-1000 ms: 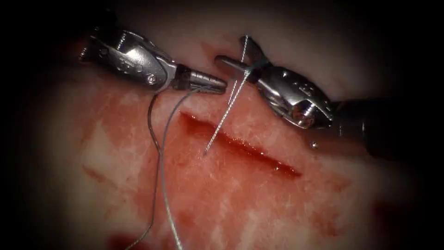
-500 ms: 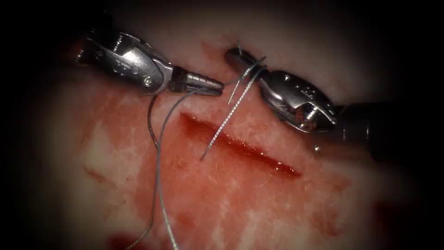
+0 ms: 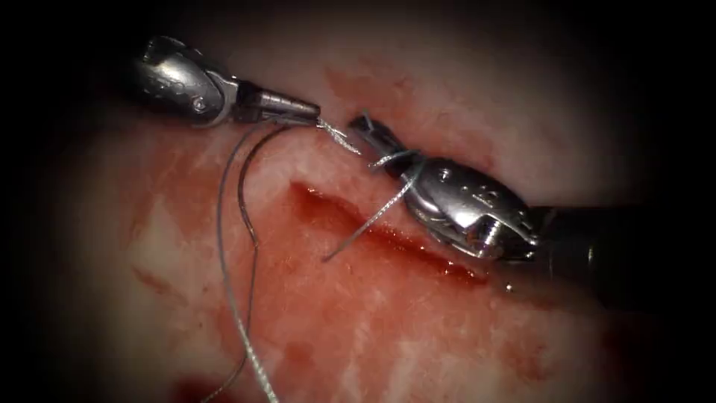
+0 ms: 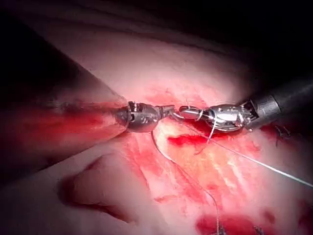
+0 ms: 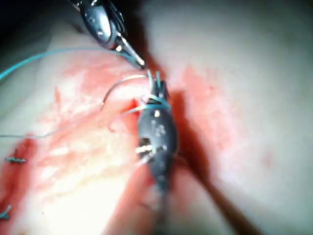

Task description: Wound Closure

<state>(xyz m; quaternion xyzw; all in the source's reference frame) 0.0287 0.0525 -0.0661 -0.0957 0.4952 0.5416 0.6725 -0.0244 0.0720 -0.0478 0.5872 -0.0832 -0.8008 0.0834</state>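
Note:
My left tool (image 3: 309, 113) is over the tissue (image 3: 388, 336), up and left of the cut (image 3: 388, 239), its jaws shut on the thread (image 3: 224, 261). From there a short stretch of thread runs to my right tool (image 3: 369, 130) and loops (image 3: 391, 158) around its shut jaws. Those jaws grip the thread's short tail (image 3: 365, 224), which rises from the tissue at the cut's left edge. A dark curve that looks like the needle (image 3: 242, 190) lies beneath the left jaws, outside the tissue and left of the cut. Both tools nearly meet tip to tip: left (image 4: 168, 111), right (image 4: 188, 113).
Red fluid (image 3: 298, 351) stains the tissue around and below the cut. The long thread trails down past the picture's lower edge. Short cut ends of thread (image 5: 14, 159) lie on the tissue to one side.
The right jaws, open around the tail a second ago, have shut on it and moved down toward the cut. The left tool has drawn back up and left, taking the thread with it.

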